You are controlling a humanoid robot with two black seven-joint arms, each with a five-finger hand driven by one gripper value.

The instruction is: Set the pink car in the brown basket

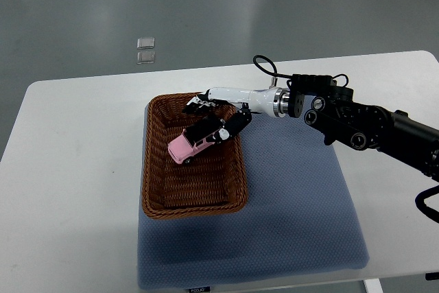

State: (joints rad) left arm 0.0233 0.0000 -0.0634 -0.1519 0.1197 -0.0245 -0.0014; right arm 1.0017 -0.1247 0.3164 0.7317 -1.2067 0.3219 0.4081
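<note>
A pink toy car (pixel 187 145) with a black roof is inside the brown wicker basket (pixel 159 193). My right hand (pixel 218 120) reaches in from the right over the basket's far right corner, its black fingers (pixel 233 125) spread open by the car's rear end. The car's nose points down and to the left, toward the basket's woven floor; I cannot tell whether it touches. The left arm does not show in the top view.
The basket stands on a blue-grey mat (pixel 295 211) spread across a white table (pixel 68 169). The right arm's black forearm (pixel 370 128) spans the mat's far right. Beyond the table, two small clear squares (pixel 146 51) lie on the grey floor.
</note>
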